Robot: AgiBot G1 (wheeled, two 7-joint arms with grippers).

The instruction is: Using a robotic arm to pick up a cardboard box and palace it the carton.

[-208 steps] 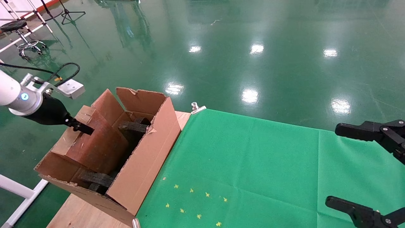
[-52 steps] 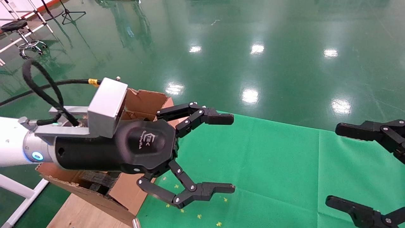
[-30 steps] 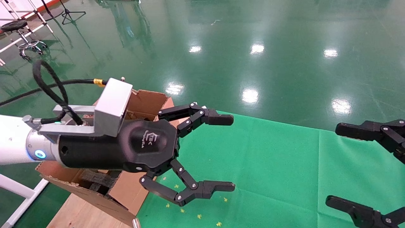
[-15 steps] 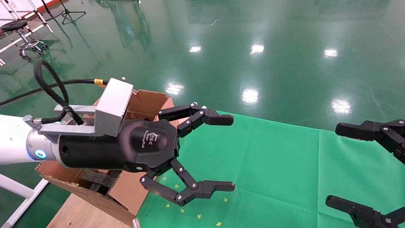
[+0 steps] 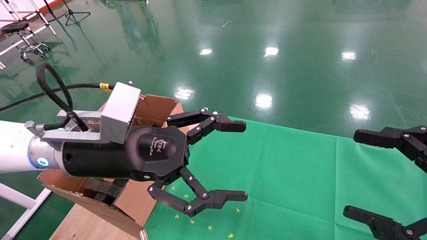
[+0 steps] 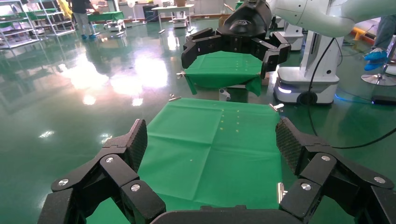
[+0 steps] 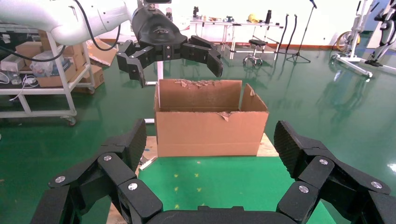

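Observation:
The robotic arm (image 5: 13, 150), my left one, reaches across in front of the carton (image 5: 133, 200). Its left gripper (image 5: 246, 161) hangs open and empty above the green cloth, just right of the carton. The left wrist view shows the same gripper (image 6: 211, 140) with only cloth between its fingers. In the right wrist view the carton (image 7: 210, 130) stands on the table's far end with ragged flaps up. The cardboard box is mostly hidden: the arm covers much of the carton's inside. My right gripper (image 5: 350, 173) is parked open at the right edge, also empty in its own view (image 7: 210, 140).
A green cloth (image 5: 283, 166) with small yellow marks (image 5: 210, 227) covers most of the wooden table (image 5: 83, 223). Metal clips (image 5: 143, 235) hold the cloth's edges. Shiny green floor lies beyond the table, with a stool (image 5: 16, 28) far left.
Since 6.9 s ago my left gripper has left the carton, where it was at the cardboard box, and now hangs open over the cloth. Over the last second it barely moves.

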